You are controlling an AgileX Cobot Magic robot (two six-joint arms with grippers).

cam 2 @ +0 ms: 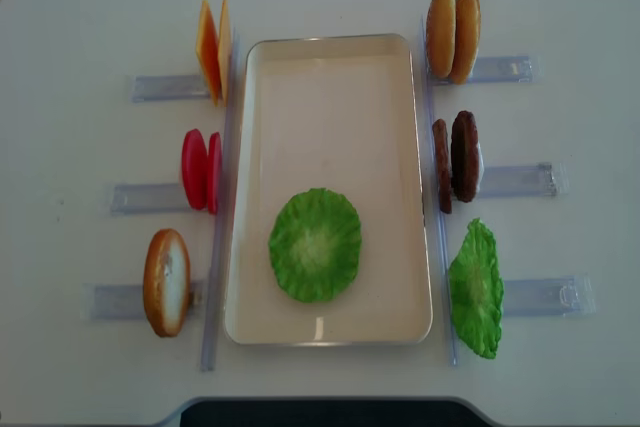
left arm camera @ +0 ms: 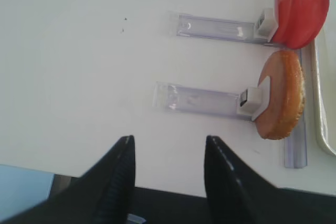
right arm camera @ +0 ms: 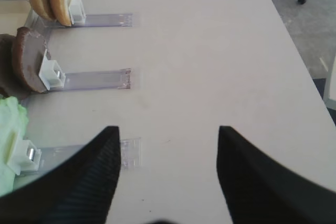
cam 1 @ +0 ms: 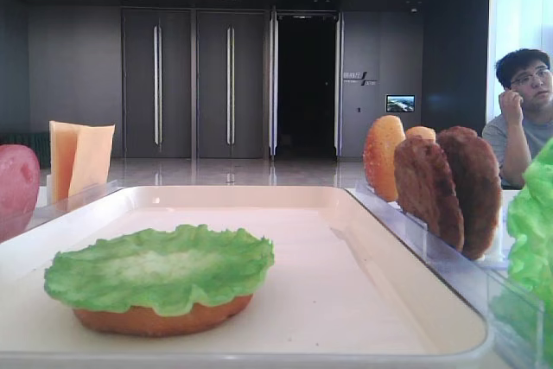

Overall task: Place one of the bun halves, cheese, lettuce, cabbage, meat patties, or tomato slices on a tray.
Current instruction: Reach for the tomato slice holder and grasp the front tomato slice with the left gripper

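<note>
1. Left jaws (left arm camera: 167, 153) gape, released, over bare bench (left arm camera: 79, 77); a bun (left arm camera: 281, 94) stands racked beyond them.
2. Right jaws (right arm camera: 168, 145) likewise gape, holding nothing.
3. Lettuce (cam 2: 315, 244) lies on a bun half (cam 1: 164, 317) on the tray (cam 2: 330, 67).

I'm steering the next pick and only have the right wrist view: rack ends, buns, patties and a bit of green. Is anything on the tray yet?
Observer: Yes. A lettuce leaf lies flat in the near half of the tray.
Operator: Is it alone there?
Observer: No. In the low front view a bun half sits under it, cut side up.
Operator: What remains on the left racks?
Observer: Two cheese slices, two tomato slices and one bun, all on edge.
Operator: And the left tool?
Observer: The left tool is open over bare table, holding nothing.
</note>
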